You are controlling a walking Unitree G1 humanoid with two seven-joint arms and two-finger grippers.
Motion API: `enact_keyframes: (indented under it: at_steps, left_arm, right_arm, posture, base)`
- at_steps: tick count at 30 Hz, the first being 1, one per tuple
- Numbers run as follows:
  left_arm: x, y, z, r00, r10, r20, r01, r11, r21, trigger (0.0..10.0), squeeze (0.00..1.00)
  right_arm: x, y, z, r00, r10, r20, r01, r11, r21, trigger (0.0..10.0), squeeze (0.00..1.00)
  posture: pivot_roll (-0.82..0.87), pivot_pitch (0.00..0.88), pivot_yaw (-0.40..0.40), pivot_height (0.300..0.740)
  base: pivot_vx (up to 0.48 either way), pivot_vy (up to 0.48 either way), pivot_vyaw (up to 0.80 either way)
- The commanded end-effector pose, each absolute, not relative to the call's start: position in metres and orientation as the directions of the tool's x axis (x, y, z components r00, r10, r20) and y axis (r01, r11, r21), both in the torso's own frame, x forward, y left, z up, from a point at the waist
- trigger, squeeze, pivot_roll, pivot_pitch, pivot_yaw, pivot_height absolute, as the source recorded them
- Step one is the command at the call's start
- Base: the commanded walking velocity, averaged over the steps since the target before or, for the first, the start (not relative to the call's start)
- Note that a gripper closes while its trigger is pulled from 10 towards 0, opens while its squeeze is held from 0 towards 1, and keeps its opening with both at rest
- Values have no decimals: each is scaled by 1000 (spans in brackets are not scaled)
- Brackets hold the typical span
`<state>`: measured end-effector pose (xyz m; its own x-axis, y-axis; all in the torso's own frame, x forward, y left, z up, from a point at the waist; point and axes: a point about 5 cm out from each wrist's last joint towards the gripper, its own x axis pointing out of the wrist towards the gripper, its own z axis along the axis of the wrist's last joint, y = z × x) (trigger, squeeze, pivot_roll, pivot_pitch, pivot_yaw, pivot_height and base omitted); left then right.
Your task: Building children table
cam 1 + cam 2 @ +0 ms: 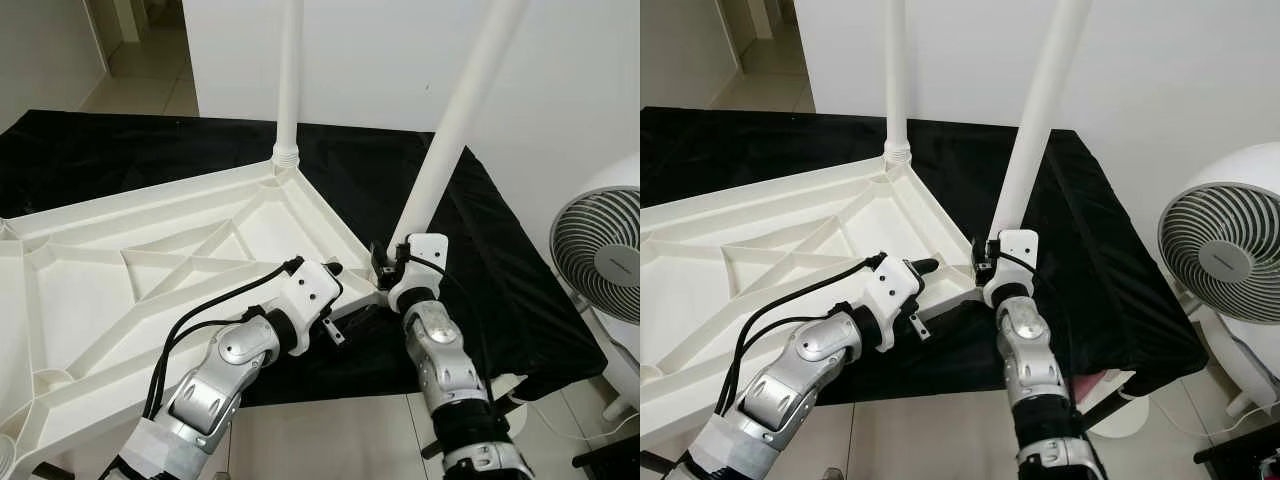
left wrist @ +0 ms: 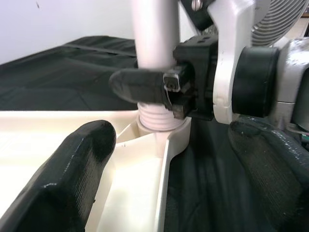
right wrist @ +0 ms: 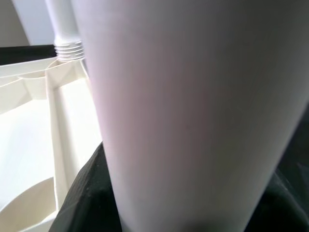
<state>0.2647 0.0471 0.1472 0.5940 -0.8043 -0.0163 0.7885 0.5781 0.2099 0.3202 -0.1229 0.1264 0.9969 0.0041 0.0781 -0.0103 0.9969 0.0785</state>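
The white plastic table top (image 1: 150,270) lies upside down on a black cloth. One white leg (image 1: 289,80) stands upright in the far corner socket. A second white leg (image 1: 450,130) leans to the right, and its threaded end (image 2: 155,118) sits at the near right corner socket. My right gripper (image 1: 383,262) is shut on this leg just above the thread, with one black finger (image 2: 137,84) across it. My left gripper (image 1: 338,300) is open beside that corner. Its fingers (image 2: 72,179) stand on either side of the table top's rim (image 2: 161,193).
The black cloth (image 1: 500,270) covers a low surface that ends just past the near corner, with tiled floor (image 1: 330,440) below. A white fan (image 1: 600,250) stands at the right. A white wall runs behind, and a doorway (image 1: 140,40) opens at the far left.
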Motion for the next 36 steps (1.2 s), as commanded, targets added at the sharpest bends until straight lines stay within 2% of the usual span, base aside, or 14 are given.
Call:
enact_keyframes:
  at_steps: [1, 4, 9, 10, 11, 19, 28, 29, 31, 32, 33, 34, 36]
  left_arm:
    - [261, 43, 143, 533, -845, -38, 832, 516, 205, 10000, 0]
    - [260, 43, 143, 532, -846, -38, 833, 515, 204, 10000, 0]
    - [260, 44, 143, 532, -846, -38, 833, 514, 204, 10000, 0]
    - [260, 44, 143, 532, -846, -38, 833, 514, 203, 10000, 0]
    - [260, 44, 143, 531, -846, -38, 833, 514, 204, 10000, 0]
    - [260, 44, 144, 531, -847, -36, 833, 513, 204, 10000, 0]
    - [261, 44, 144, 531, -847, -37, 833, 513, 207, 10000, 0]
    - [261, 45, 144, 532, -846, -38, 832, 514, 208, 10000, 0]
    - [261, 45, 144, 532, -846, -38, 832, 514, 208, 10000, 0]
    - [261, 45, 143, 533, -845, -39, 832, 515, 208, 10000, 0]
    - [261, 45, 143, 533, -845, -39, 832, 515, 208, 10000, 0]
    - [260, 46, 141, 532, -845, -46, 833, 513, 207, 10000, 0]
    - [258, 47, 140, 531, -846, -51, 834, 512, 206, 10000, 0]
  right_arm:
    - [310, -117, 114, 999, -46, 13, 45, 994, 104, 10000, 0]
    - [307, -109, 115, 999, -31, 6, 30, 993, 115, 10000, 0]
    - [308, -113, 117, 999, -49, 9, 47, 991, 122, 10000, 0]
    - [308, -115, 119, 998, -53, 16, 51, 992, 119, 10000, 110]
    - [309, -117, 120, 999, -44, 29, 40, 991, 124, 10000, 1000]
    - [312, -122, 127, 998, -24, 62, 16, 992, 124, 10000, 1000]
    - [319, -132, 137, 982, 158, 101, -165, 984, 65, 10000, 1000]
    - [320, -135, 138, 974, 201, 103, -205, 978, 37, 10000, 902]
    - [320, -135, 138, 974, 201, 103, -205, 978, 37, 10000, 902]
    - [322, -136, 139, 965, 243, 101, -246, 969, 19, 10000, 376]
    - [322, -136, 139, 965, 243, 101, -246, 969, 19, 10000, 376]
    - [322, -136, 140, 941, 324, 101, -324, 946, -16, 10000, 0]
    - [321, -135, 140, 920, 378, 98, -376, 926, -40, 10000, 0]
  posture:
    - [131, 7, -77, 740]
    - [133, 8, -78, 740]
    - [134, 7, -78, 740]
    - [133, 7, -78, 740]
    - [135, 6, -79, 740]
    - [132, 5, -76, 740]
    - [133, 6, -75, 740]
    - [134, 6, -77, 740]
    - [134, 6, -77, 740]
    - [133, 8, -75, 740]
    - [133, 8, -75, 740]
    - [136, 12, -77, 740]
    - [136, 12, -77, 740]
  base:
    - [0, 0, 0]
    - [0, 0, 0]
    - [0, 0, 0]
    - [0, 0, 0]
    - [0, 0, 0]
    - [0, 0, 0]
    - [0, 0, 0]
    - [0, 0, 0]
    - [0, 0, 0]
    - [0, 0, 0]
    - [0, 0, 0]
    - [0, 0, 0]
    - [0, 0, 0]
